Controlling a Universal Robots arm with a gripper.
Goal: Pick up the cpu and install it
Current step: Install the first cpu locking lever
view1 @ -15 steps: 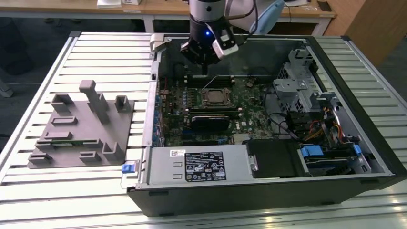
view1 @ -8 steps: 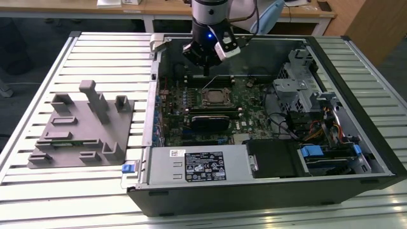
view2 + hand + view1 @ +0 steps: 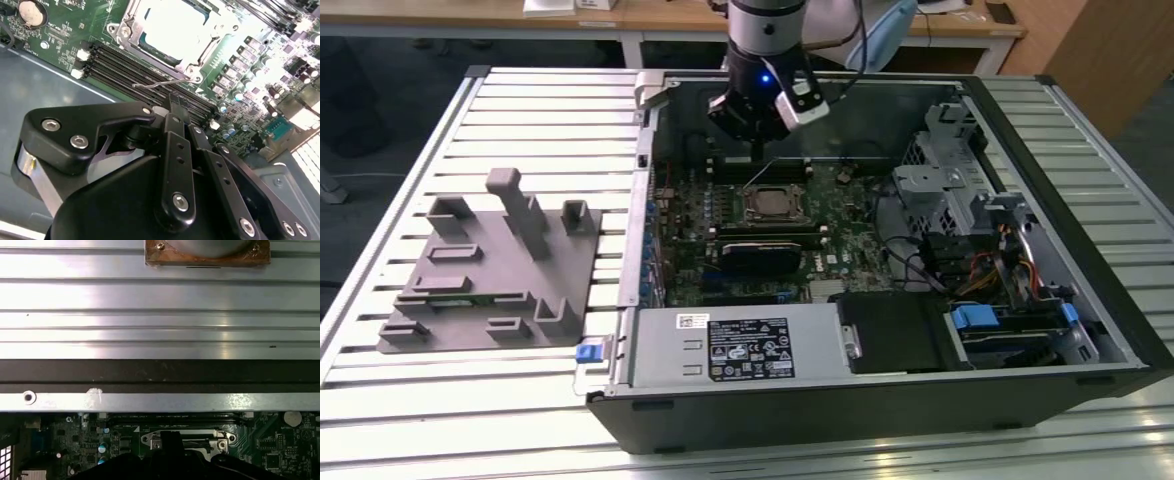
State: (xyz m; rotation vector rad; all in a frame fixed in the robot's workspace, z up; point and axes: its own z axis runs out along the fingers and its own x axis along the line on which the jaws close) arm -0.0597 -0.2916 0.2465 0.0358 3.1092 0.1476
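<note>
The cpu (image 3: pixel 771 204) lies flat inside the dark metal-framed socket on the green motherboard, its pale top showing. In the second wrist view the cpu (image 3: pixel 170 27) glares white within the socket frame (image 3: pixel 131 31). A thin wire lever (image 3: pixel 160 83) stands out from the socket's edge. My gripper (image 3: pixel 757 158) hangs over the board just behind the socket, between it and the case's back wall. Its black fingers are shut together with nothing between them, and the gripper (image 3: pixel 176 102) ends close to that lever, above the memory slots (image 3: pixel 125 62).
The open computer case (image 3: pixel 1067 330) lies on a slatted metal table (image 3: pixel 400 180). A grey box with a white label (image 3: pixel 740 345) sits at the case's front, drive cages and cables (image 3: pixel 987 250) at the exterior view's right. A grey fixture (image 3: pixel 494 270) stands on the exterior view's left.
</note>
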